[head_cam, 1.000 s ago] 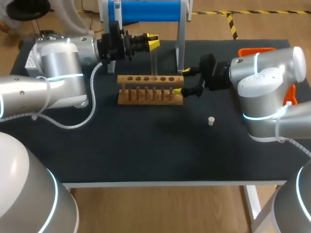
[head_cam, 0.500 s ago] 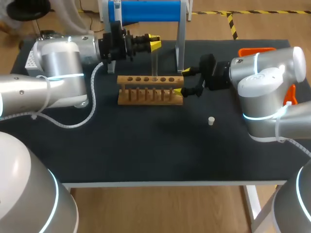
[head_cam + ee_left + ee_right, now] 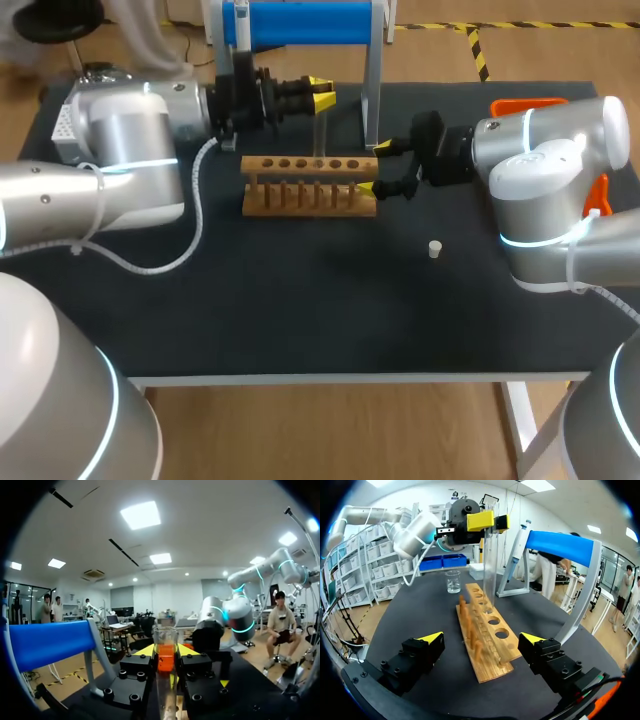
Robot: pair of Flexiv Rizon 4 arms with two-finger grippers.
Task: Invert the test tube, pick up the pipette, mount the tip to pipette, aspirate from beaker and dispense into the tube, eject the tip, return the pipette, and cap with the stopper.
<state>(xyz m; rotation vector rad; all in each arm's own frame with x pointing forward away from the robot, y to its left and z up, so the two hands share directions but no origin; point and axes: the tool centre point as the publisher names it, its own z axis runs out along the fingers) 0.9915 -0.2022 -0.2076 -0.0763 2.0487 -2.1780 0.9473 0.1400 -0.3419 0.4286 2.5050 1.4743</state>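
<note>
Left gripper (image 3: pixel 318 93) is clenched on the test tube (image 3: pixel 320 135), near its upper end, one yellow tip on each side. In the left wrist view the tube runs straight up between the fingers with its open rim above the tips. The grip looks high so the lower part stays free to go into a hole. The tube hangs upright below the fingers, its lower end at a hole in the rack (image 3: pixel 300 195); I cannot tell if it is seated. Judgement: this is the invert step, mouth now up for filling.

Right gripper (image 3: pixel 376 168) is released, fingers spread wide. The rack's near end lies between them, one tip on either side and just beside it, with no clear contact. It is probably there to steady the rack while the tube goes in.

The stopper (image 3: pixel 434 249) sits alone on the table (image 3: pixel 300 300), outside the right fingers and well apart from them, untouched. What looks like the pipette (image 3: pixel 519 542) hangs on the stand (image 3: pixel 300 22), beyond the rack ahead of the right fingers. The beaker (image 3: pixel 453 581) is ahead too, past the rack's far end.

Materials:
- Test tube: clear, thin-walled cylinder, smooth, likely slippery and fragile.
- Rack: pale wood, a flat top with a row of round holes and a row of pegs alongside.
- Beaker: small and clear.
- Stopper: small, whitish, stubby plug.
- Stand: blue bar on grey legs.
- Table: matt black.
- Finger bodies: black blocks with screws and yellow tips.
</note>
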